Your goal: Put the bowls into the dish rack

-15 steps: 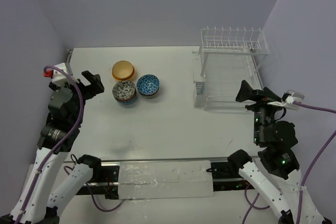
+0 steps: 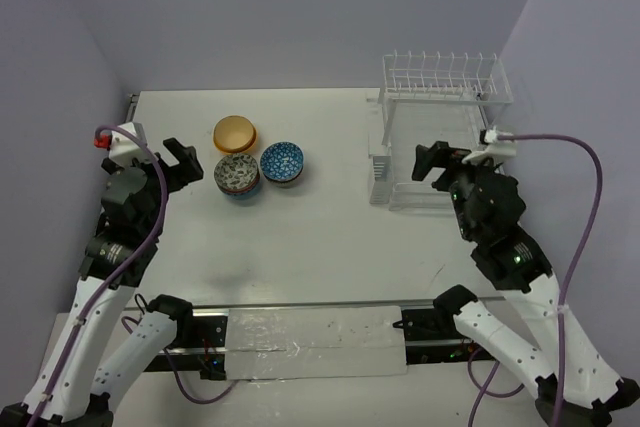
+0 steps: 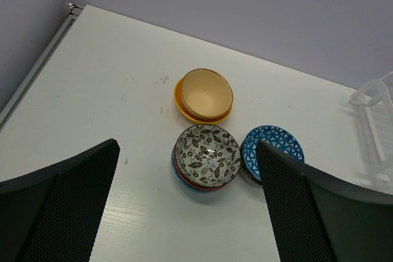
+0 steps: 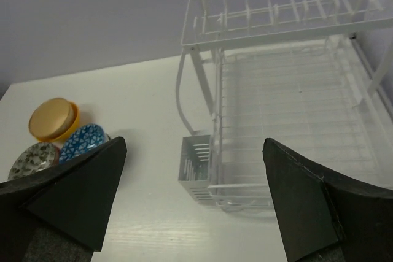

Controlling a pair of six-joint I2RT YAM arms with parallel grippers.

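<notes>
Three groups of bowls sit left of centre: an orange-yellow one (image 2: 235,133) with a tan inside, a black-and-white leaf-patterned one (image 2: 237,175) on top of a red and a blue bowl, and a blue-white one (image 2: 282,162). The left wrist view shows the same orange-yellow bowl (image 3: 204,94), leaf-patterned bowl (image 3: 207,155) and blue-white bowl (image 3: 272,151). My left gripper (image 2: 183,162) (image 3: 187,148) hovers open just left of them, holding nothing. The dish rack (image 2: 440,97) (image 4: 288,108) stands at the back right with nothing in it. My right gripper (image 2: 432,162) (image 4: 193,144) is open over the rack's near-left corner.
A small slotted side basket (image 4: 196,167) hangs on the rack's left side. The rack's upper row of upright prongs (image 4: 276,4) rises above its lower tray. Purple walls close in the table at the back and on both sides. A metal rail (image 2: 300,317) runs along the near edge.
My right arm has swung forward and to the left, from beside the rack to over its near-left corner. The left arm has barely moved. The bowls have not moved.
</notes>
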